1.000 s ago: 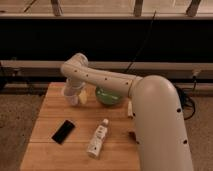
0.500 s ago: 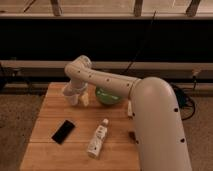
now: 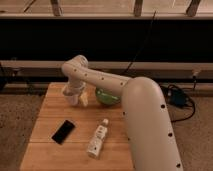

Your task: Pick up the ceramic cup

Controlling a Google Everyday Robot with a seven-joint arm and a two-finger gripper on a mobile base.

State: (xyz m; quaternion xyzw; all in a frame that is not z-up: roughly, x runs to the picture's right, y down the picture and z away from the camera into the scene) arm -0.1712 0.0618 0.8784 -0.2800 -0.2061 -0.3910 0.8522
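Reaching over the wooden table (image 3: 45, 127), the robot's gripper (image 3: 73, 94) sits at the small white ceramic cup (image 3: 71, 97) near the far left edge, beside a wide green bowl (image 3: 107, 98). Probably the grasping step; next comes a straight lift.

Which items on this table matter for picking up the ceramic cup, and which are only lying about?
Job:
ceramic cup, back left on the wooden table
gripper, down at the cup

Lying about:
green bowl, behind the arm
white bottle, lying on its side
black phone, flat
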